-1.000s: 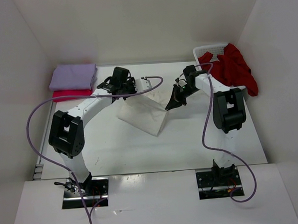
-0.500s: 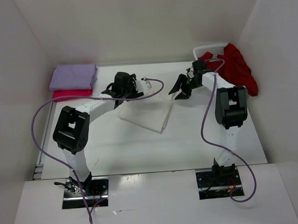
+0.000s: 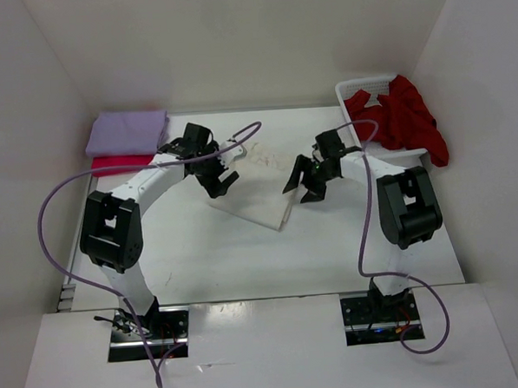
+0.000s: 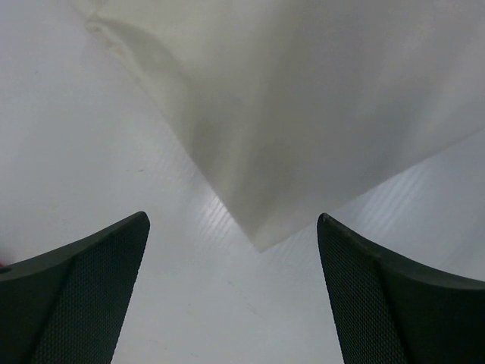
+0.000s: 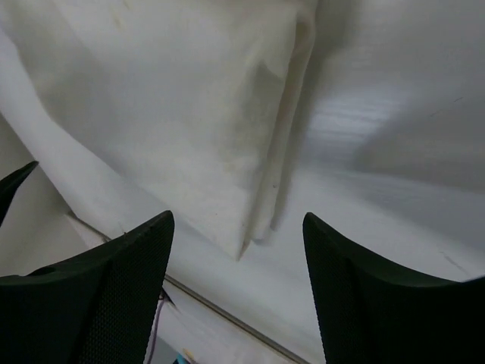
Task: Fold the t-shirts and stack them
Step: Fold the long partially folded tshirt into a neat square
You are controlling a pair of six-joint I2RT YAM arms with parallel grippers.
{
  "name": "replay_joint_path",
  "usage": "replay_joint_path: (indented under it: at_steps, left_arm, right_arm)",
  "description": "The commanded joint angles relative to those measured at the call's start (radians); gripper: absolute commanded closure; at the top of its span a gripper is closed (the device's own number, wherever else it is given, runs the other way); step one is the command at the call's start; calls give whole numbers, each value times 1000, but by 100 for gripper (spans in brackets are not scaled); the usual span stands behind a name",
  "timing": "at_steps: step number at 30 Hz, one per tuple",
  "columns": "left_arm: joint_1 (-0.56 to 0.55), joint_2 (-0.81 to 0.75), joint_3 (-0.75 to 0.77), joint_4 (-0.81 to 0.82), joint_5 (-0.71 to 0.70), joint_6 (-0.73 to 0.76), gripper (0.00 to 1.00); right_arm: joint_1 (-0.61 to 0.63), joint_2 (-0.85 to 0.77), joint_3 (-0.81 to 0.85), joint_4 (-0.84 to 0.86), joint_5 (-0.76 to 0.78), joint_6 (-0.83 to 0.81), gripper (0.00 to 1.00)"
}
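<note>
Top external: my left gripper (image 3: 217, 180) and right gripper (image 3: 300, 187) both have jaws spread apart, holding nothing, at the left and right sides of the folded cream shirt (image 3: 257, 199) mid-table. Lavender shirt (image 3: 127, 131) sits on the pink shirt (image 3: 111, 163) far left. Dark red shirt (image 3: 411, 116) hangs over the basket (image 3: 358, 88) far right.

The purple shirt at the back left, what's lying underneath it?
A pink shirt lies under the purple shirt. Only its near edge sticks out. The rest is covered, so how it is folded, or whether anything else sits between them, cannot be seen.
</note>
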Motion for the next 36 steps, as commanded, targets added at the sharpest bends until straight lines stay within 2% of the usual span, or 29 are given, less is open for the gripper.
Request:
replay_joint_path:
  at_steps: [1,7,12,15,17,18,19,20,21,22,23,24,26,29,36]
  left_arm:
    - [-7,-49,-27,-19,140,-93,2]
    - [2,-31,-70,-30,209,-114,0]
    - [24,39,-93,-11,194,-186,0]
    - [33,58,-93,30,185,-222,3]
    - [33,58,-102,61,174,-234,14]
    - [33,58,-114,61,156,-243,22]
    - [33,58,-130,70,156,-243,31]
    - [33,69,-130,70,156,-233,38]
    - [33,69,-143,61,156,-223,51]
    - [33,69,-153,61,156,-213,58]
    - [33,69,-168,49,156,-200,64]
    - [33,79,-168,39,156,-191,79]
    - [24,80,-199,30,156,-177,90]
    - [15,61,-229,1,165,-168,99]
    - [-44,-123,-358,-134,188,-121,100]
  right_arm:
    - [64,-5,-36,85,37,74,25]
    - [138,4,-93,97,62,119,24]
    - [240,4,-138,127,71,190,24]
    - [279,27,-147,136,83,214,30]
    - [279,27,-147,145,92,223,43]
    - [279,27,-147,145,105,224,48]
    - [279,27,-147,145,105,233,59]
    - [279,27,-147,145,114,233,65]
    - [279,27,-156,145,125,233,72]
    - [279,27,-156,145,125,233,78]
    - [279,27,-167,145,138,233,88]
    - [279,27,-176,145,139,233,92]
    - [279,27,-187,145,139,233,100]
    - [279,16,-196,134,139,211,100]
    - [279,-65,-251,-45,99,98,100]
